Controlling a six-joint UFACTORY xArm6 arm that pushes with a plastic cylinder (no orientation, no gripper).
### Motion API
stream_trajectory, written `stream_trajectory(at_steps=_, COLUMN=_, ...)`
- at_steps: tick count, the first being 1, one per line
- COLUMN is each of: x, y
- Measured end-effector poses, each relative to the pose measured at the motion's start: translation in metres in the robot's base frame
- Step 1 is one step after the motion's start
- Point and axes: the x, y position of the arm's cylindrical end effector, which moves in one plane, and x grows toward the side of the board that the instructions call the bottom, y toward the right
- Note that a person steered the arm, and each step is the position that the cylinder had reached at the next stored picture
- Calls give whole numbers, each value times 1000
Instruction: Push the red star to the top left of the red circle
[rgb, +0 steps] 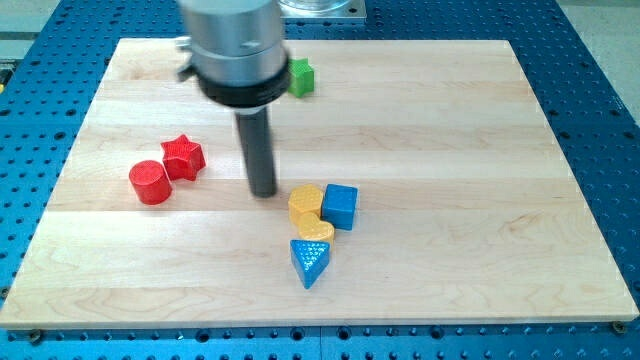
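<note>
The red star (183, 157) lies at the view's left, touching the red circle (150, 182) on the circle's upper right side. My tip (263, 192) rests on the board to the right of the red star, about a block's width or more away, and just left of the yellow blocks. It touches no block.
A yellow hexagon (306, 203), a blue cube (340, 206), a yellow heart-like block (315, 232) and a blue triangle (310, 261) cluster right of and below the tip. A green block (300, 77) sits near the view's top, partly behind the arm. The wooden board (450, 150) has blue perforated table around it.
</note>
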Motion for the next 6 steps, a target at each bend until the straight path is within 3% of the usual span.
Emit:
stream_trajectory(at_steps=1, x=-35, y=-45)
stream_trajectory(at_steps=3, x=-35, y=-153)
stream_trajectory(at_steps=4, x=-35, y=-82)
stream_trajectory(at_steps=6, x=-48, y=144)
